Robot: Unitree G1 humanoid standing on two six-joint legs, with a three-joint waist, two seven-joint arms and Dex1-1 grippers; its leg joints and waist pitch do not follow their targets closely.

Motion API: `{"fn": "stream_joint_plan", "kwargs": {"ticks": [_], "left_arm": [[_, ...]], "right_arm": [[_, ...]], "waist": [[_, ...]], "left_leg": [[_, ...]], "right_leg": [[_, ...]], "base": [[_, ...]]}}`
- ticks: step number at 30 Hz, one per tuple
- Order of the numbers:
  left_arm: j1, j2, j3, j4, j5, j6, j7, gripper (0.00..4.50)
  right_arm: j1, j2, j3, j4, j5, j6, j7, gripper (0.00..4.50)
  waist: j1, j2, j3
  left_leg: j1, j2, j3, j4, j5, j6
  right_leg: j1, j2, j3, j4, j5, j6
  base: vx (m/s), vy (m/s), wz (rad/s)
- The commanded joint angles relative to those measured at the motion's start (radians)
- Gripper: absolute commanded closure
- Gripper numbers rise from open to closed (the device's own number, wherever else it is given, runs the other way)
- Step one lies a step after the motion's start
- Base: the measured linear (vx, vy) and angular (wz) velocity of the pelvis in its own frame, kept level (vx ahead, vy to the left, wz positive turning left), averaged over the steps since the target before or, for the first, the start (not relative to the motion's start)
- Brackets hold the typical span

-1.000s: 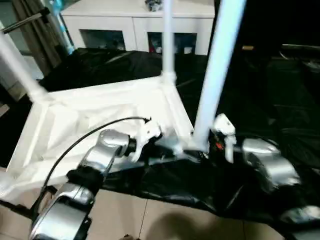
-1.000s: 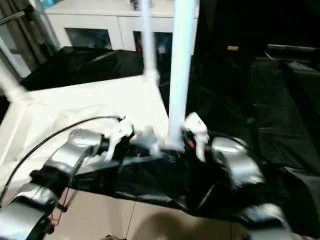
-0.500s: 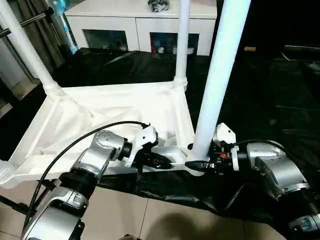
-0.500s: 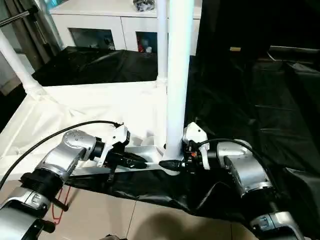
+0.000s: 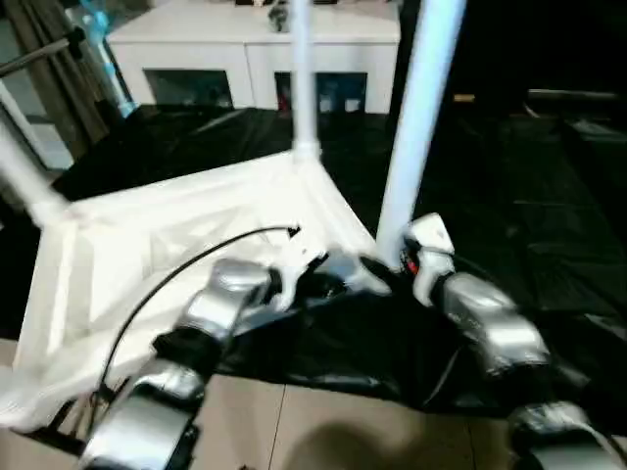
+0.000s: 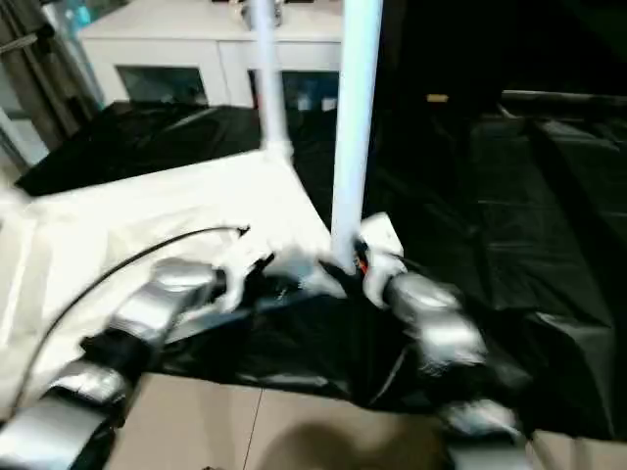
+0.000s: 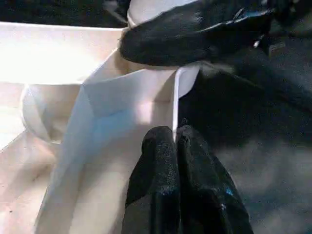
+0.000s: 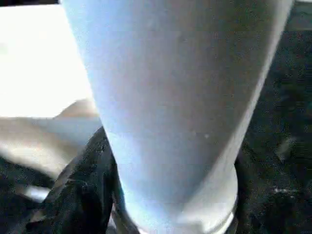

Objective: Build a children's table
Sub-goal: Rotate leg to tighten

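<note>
The children's table tabletop (image 5: 167, 235) is lying upside down on a black sheet (image 5: 549, 196) spread over a work table, with tube legs standing in its corner sockets. The right gripper (image 8: 170, 195) is clamping the near leg (image 5: 416, 117) low at its base, beside its socket, while the left gripper (image 7: 175, 146) is pinching the thin white rim wall of the tabletop, fingers pressed together on the edge. The hollow plastic parts are likely light and stiff but smooth, so gripping low near the socket is giving the firmest hold. Compared with half a second ago, the head camera is swinging, the tabletop is sitting more skewed in view, and both grippers are keeping their holds. A white cabinet (image 5: 245, 39) is standing behind.
</note>
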Motion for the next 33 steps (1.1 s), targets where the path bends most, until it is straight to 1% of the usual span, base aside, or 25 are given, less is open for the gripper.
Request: {"fn": "stream_joint_plan", "kwargs": {"ticks": [1, 4, 5, 6, 8, 9, 10, 11, 12, 13, 14, 15, 17, 18, 19, 20, 21, 22, 23, 24, 25, 27, 28, 29, 33], "left_arm": [[-0.048, -0.067, 0.000, -0.001, -0.006, -0.007, 0.068, 4.50], [-0.053, -0.067, -0.007, -0.002, -0.001, -0.028, 0.054, 4.50], [-0.052, -0.064, -0.010, -0.008, -0.002, -0.030, 0.043, 4.50], [-0.050, -0.062, -0.010, -0.012, -0.004, -0.028, 0.037, 4.50], [-0.044, -0.053, -0.016, -0.024, -0.010, -0.036, 0.004, 4.50], [-0.039, -0.047, -0.018, -0.031, -0.012, -0.040, -0.013, 4.50], [-0.030, -0.035, -0.023, -0.039, -0.019, -0.050, -0.052, 4.50], [-0.030, -0.034, -0.024, -0.040, -0.020, -0.051, -0.055, 4.50], [-0.024, -0.027, -0.027, -0.047, -0.025, -0.056, -0.079, 4.50], [-0.021, -0.024, -0.029, -0.051, -0.027, -0.058, -0.090, 4.50], [-0.011, -0.012, -0.033, -0.065, -0.035, -0.060, -0.128, 4.50], [-0.003, 0.001, -0.036, -0.076, -0.040, -0.063, -0.162, 4.50], [0.000, 0.006, -0.037, -0.079, -0.041, -0.066, -0.177, 4.50], [0.009, 0.027, -0.043, -0.090, -0.046, -0.070, -0.222, 4.50], [0.012, 0.033, -0.045, -0.092, -0.047, -0.071, -0.234, 4.50], [0.013, 0.035, -0.045, -0.093, -0.047, -0.072, -0.239, 4.50], [0.017, 0.049, -0.049, -0.100, -0.049, -0.071, -0.265, 4.50], [0.021, 0.062, -0.052, -0.104, -0.050, -0.076, -0.288, 4.50], [0.023, 0.070, -0.054, -0.107, -0.051, -0.079, -0.302, 4.50], [0.027, 0.081, -0.056, -0.114, -0.054, -0.082, -0.324, 4.50], [0.031, 0.096, -0.057, -0.123, -0.058, -0.084, -0.351, 4.50], [0.034, 0.111, -0.058, -0.131, -0.064, -0.084, -0.385, 4.50], [0.038, 0.125, -0.058, -0.141, -0.070, -0.084, -0.418, 4.50], [0.041, 0.133, -0.058, -0.149, -0.075, -0.083, -0.437, 4.50], [0.051, 0.161, -0.069, -0.172, -0.087, -0.071, -0.493, 4.50]], "right_arm": [[-0.003, 0.092, 0.071, 0.110, -0.030, 0.046, -0.039, 1.78], [-0.034, 0.113, 0.062, 0.138, -0.009, 0.021, -0.009, 1.78], [-0.042, 0.115, 0.056, 0.141, -0.001, 0.019, 0.001, 1.22], [-0.047, 0.115, 0.053, 0.143, 0.003, 0.018, 0.007, 1.08], [-0.056, 0.114, 0.045, 0.141, 0.005, 0.015, 0.023, 1.08], [-0.058, 0.108, 0.047, 0.136, 0.001, 0.007, 0.031, 0.75], [-0.063, 0.091, 0.055, 0.132, -0.001, -0.010, 0.067, 0.65], [-0.062, 0.090, 0.055, 0.131, -0.001, -0.010, 0.071, 0.65], [-0.058, 0.078, 0.063, 0.117, 0.006, -0.013, 0.112, 0.65], [-0.056, 0.073, 0.067, 0.111, 0.008, -0.017, 0.130, 0.65], [-0.043, 0.046, 0.084, 0.080, 0.017, -0.030, 0.207, 0.65], [-0.027, 0.015, 0.100, 0.046, 0.023, -0.040, 0.277, 0.65], [-0.020, 0.000, 0.106, 0.032, 0.025, -0.044, 0.304, 0.65], [0.000, -0.044, 0.117, 0.000, 0.028, -0.068, 0.374, 0.65], [0.006, -0.056, 0.118, -0.009, 0.031, -0.071, 0.398, 0.65], [0.009, -0.061, 0.119, -0.012, 0.033, -0.072, 0.407, 0.65], [0.025, -0.088, 0.122, -0.038, 0.045, -0.076, 0.460, 0.65], [0.042, -0.115, 0.125, -0.069, 0.059, -0.069, 0.520, 0.65], [0.052, -0.131, 0.126, -0.088, 0.067, -0.065, 0.557, 0.65], [0.067, -0.156, 0.132, -0.117, 0.077, -0.059, 0.605, 0.65], [0.085, -0.189, 0.144, -0.155, 0.091, -0.043, 0.667, 0.65], [0.101, -0.225, 0.159, -0.189, 0.099, -0.033, 0.725, 0.65], [0.112, -0.255, 0.171, -0.216, 0.104, -0.026, 0.771, 0.65], [0.116, -0.271, 0.177, -0.226, 0.100, -0.037, 0.788, 0.65], [0.117, -0.298, 0.187, -0.237, 0.093, -0.039, 0.822, 0.65]], "waist": [[-0.008, -0.014, -0.049], [-0.014, -0.013, -0.050], [-0.015, -0.013, -0.050], [-0.017, -0.016, -0.051], [-0.018, -0.016, -0.051], [-0.019, -0.015, -0.052], [-0.018, -0.020, -0.053], [-0.017, -0.018, -0.054], [-0.017, -0.017, -0.058], [-0.017, -0.017, -0.058], [-0.014, -0.016, -0.060], [-0.008, -0.013, -0.062], [-0.006, -0.015, -0.064], [-0.002, -0.015, -0.066], [0.007, -0.015, -0.069], [0.011, -0.016, -0.069], [0.018, -0.013, -0.068], [0.024, -0.015, -0.069], [0.029, -0.015, -0.068], [0.037, -0.015, -0.069], [0.042, -0.016, -0.068], [0.049, -0.017, -0.067], [0.052, -0.016, -0.064], [0.055, -0.018, -0.063], [0.057, -0.018, -0.060]], "left_leg": [[0.022, 0.025, -0.027, -0.081, -0.392, 0.009], [0.021, 0.026, -0.028, -0.083, -0.410, 0.020], [0.020, 0.027, -0.028, -0.083, -0.410, 0.022], [0.017, 0.027, -0.028, -0.084, -0.400, 0.027], [0.014, 0.028, -0.027, -0.084, -0.386, 0.035], [0.014, 0.028, -0.027, -0.084, -0.383, 0.038], [0.013, 0.029, -0.026, -0.084, -0.373, 0.041], [0.012, 0.029, -0.026, -0.083, -0.365, 0.043], [0.006, 0.030, -0.026, -0.082, -0.333, 0.055], [0.006, 0.030, -0.026, -0.082, -0.333, 0.055], [0.008, 0.031, -0.023, -0.080, -0.309, 0.063], [0.006, 0.033, -0.021, -0.076, -0.270, 0.085], [0.004, 0.033, -0.018, -0.073, -0.236, 0.100], [0.004, 0.034, -0.018, -0.070, -0.202, 0.113], [0.006, 0.035, -0.016, -0.065, -0.178, 0.126], [0.004, 0.035, -0.015, -0.064, -0.165, 0.134], [0.006, 0.037, -0.014, -0.065, -0.150, 0.143], [0.008, 0.037, -0.013, -0.063, -0.149, 0.148], [0.009, 0.038, -0.012, -0.063, -0.155, 0.150], [0.010, 0.039, -0.011, -0.063, -0.158, 0.154], [0.012, 0.041, -0.011, -0.064, -0.159, 0.152], [0.013, 0.041, -0.011, -0.065, -0.166, 0.148], [0.014, 0.042, -0.010, -0.067, -0.184, 0.138], [0.014, 0.042, -0.010, -0.068, -0.205, 0.125], [0.015, 0.042, -0.011, -0.072, -0.232, 0.095]], "right_leg": [[0.027, -0.038, 0.027, -0.098, -0.495, -0.148], [0.027, -0.038, 0.027, -0.100, -0.473, -0.153], [0.027, -0.038, 0.027, -0.099, -0.466, -0.156], [0.031, -0.038, 0.028, -0.096, -0.447, -0.162], [0.032, -0.039, 0.030, -0.092, -0.420, -0.176], [0.033, -0.040, 0.030, -0.092, -0.413, -0.180], [0.034, -0.040, 0.031, -0.091, -0.400, -0.185], [0.035, -0.041, 0.032, -0.088, -0.391, -0.188], [0.041, -0.042, 0.032, -0.080, -0.332, -0.204], [0.041, -0.042, 0.032, -0.080, -0.332, -0.204], [0.041, -0.041, 0.033, -0.077, -0.292, -0.219], [0.045, -0.041, 0.034, -0.070, -0.233, -0.237], [0.047, -0.039, 0.033, -0.066, -0.189, -0.246], [0.048, -0.039, 0.032, -0.060, -0.148, -0.257], [0.049, -0.039, 0.031, -0.056, -0.114, -0.267], [0.050, -0.039, 0.031, -0.053, -0.098, -0.271], [0.047, -0.037, 0.031, -0.050, -0.079, -0.280], [0.049, -0.035, 0.030, -0.048, -0.071, -0.282], [0.048, -0.035, 0.031, -0.048, -0.070, -0.283], [0.049, -0.037, 0.033, -0.049, -0.074, -0.281], [0.047, -0.035, 0.034, -0.048, -0.074, -0.281], [0.047, -0.037, 0.034, -0.048, -0.088, -0.281], [0.044, -0.037, 0.035, -0.052, -0.117, -0.277], [0.044, -0.039, 0.036, -0.055, -0.152, -0.270], [0.042, -0.040, 0.037, -0.062, -0.220, -0.251]], "base": [[0.000, 0.000, 0.00], [0.000, 0.000, 0.00], [0.000, 0.000, 0.00], [0.000, 0.000, 0.00], [0.000, 0.000, 0.00], [0.000, 0.000, 0.00], [0.000, 0.000, 0.00], [0.000, 0.000, 0.00], [0.000, 0.000, 0.00], [0.000, 0.000, 0.00], [0.000, 0.000, 0.00], [0.000, 0.000, 0.00], [0.000, 0.000, 0.00], [0.000, 0.000, 0.00], [0.000, 0.000, 0.00], [0.000, 0.000, 0.00], [0.000, 0.000, 0.00], [0.000, 0.000, 0.00], [0.000, 0.000, 0.00], [0.000, 0.000, 0.00], [0.000, 0.000, 0.00], [0.000, 0.000, 0.00], [0.000, 0.000, 0.00], [0.000, 0.000, 0.00], [0.000, 0.000, 0.00]]}}
